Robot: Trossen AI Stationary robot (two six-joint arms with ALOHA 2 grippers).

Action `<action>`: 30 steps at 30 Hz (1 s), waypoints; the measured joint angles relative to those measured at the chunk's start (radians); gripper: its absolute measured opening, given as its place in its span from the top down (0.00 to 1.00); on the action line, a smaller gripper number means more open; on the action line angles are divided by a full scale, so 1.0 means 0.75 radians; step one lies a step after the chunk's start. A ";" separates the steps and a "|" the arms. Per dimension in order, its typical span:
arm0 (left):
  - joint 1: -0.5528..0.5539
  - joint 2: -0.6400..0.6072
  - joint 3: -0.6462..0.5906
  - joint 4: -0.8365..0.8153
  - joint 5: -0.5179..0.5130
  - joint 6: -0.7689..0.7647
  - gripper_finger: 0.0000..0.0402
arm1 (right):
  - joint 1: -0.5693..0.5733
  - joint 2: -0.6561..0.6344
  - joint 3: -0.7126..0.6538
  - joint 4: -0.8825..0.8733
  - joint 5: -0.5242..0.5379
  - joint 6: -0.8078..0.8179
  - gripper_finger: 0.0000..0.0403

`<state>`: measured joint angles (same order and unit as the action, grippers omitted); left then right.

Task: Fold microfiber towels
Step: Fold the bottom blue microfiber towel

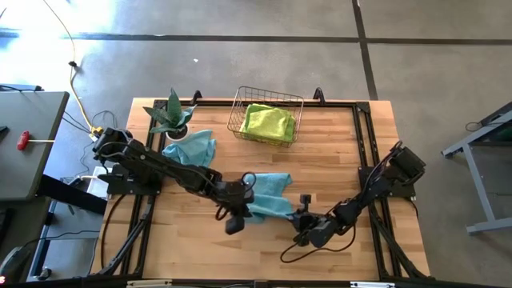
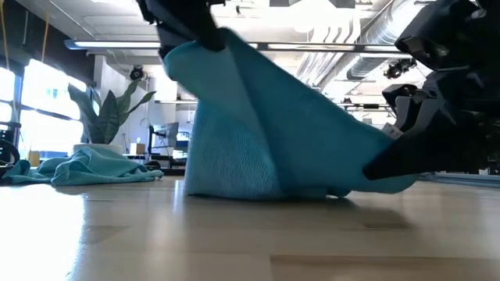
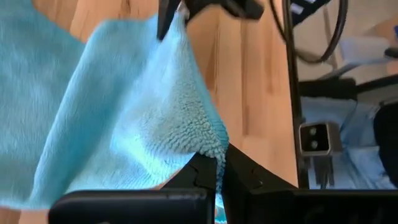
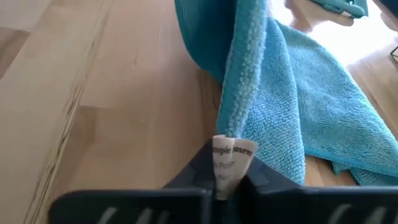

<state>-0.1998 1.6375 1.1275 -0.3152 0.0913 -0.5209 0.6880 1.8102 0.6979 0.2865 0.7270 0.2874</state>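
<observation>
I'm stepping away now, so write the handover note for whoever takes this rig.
Left gripper: shut on one corner of the teal towel at mid-table, holding it raised.
Right gripper: shut on that towel's edge at its label, low near the table.
Second teal towel: crumpled by the potted plant, untouched.
Lime green towel: in the wire basket.
Done: teal towel gripped by both arms.
Left: finish this fold, then handle the crumpled one.
</observation>
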 joint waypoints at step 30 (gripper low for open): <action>-0.077 0.001 0.724 -1.136 -0.955 1.045 1.00 | -0.290 -0.539 0.723 -1.506 0.072 -0.186 1.00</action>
<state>-0.2573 1.6382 1.6702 -1.1675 -0.6246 0.2626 0.4702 1.4059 1.2401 -0.8432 0.7806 0.1482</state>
